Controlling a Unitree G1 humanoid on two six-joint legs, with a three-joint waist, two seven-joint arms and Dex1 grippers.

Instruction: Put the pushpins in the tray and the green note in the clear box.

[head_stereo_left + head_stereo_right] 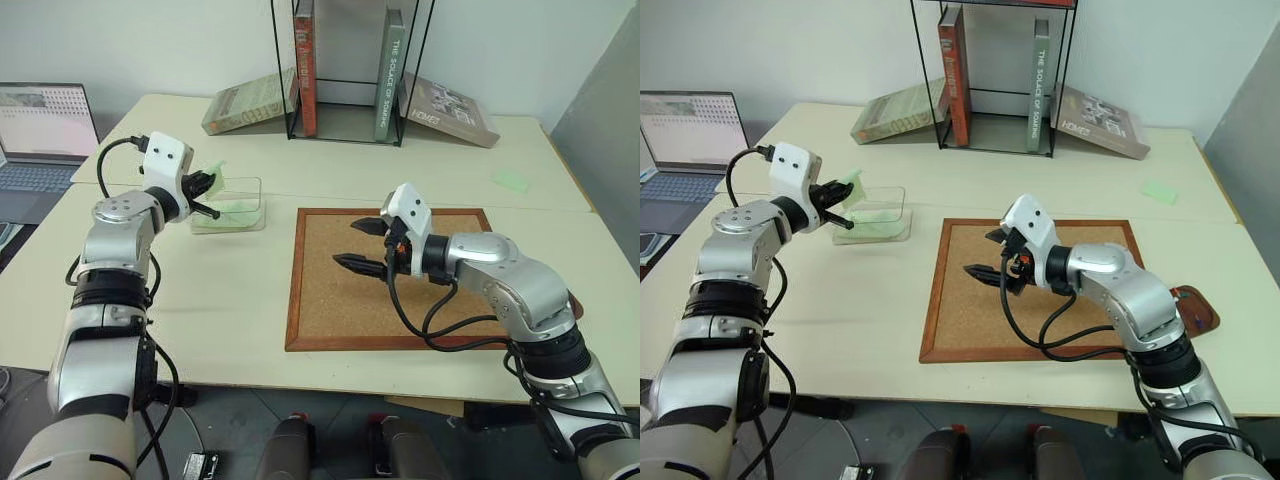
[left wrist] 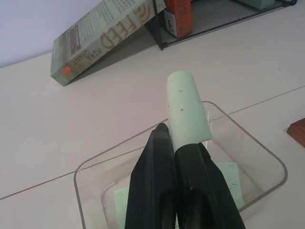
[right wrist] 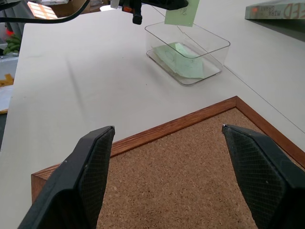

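Note:
My left gripper [image 2: 178, 143] is shut on the green note [image 2: 186, 109], which sticks up past its fingertips. It holds the note just above the near left rim of the clear box [image 1: 250, 215]. Other pale green slips [image 3: 183, 57] lie flat inside the box. My right gripper [image 1: 347, 243] hangs open and holds nothing, low over the left part of the corkboard [image 1: 330, 300] and pointing toward the box. The tray [image 1: 1195, 305] sits by the corkboard's right edge, mostly hidden behind my right arm. The pushpins are hidden from me.
A wire book rack [image 1: 350, 70] with upright and leaning books stands at the back of the table. A laptop [image 1: 40, 130] sits at the far left. A mint-green slip [image 1: 510, 180] lies on the table at the back right.

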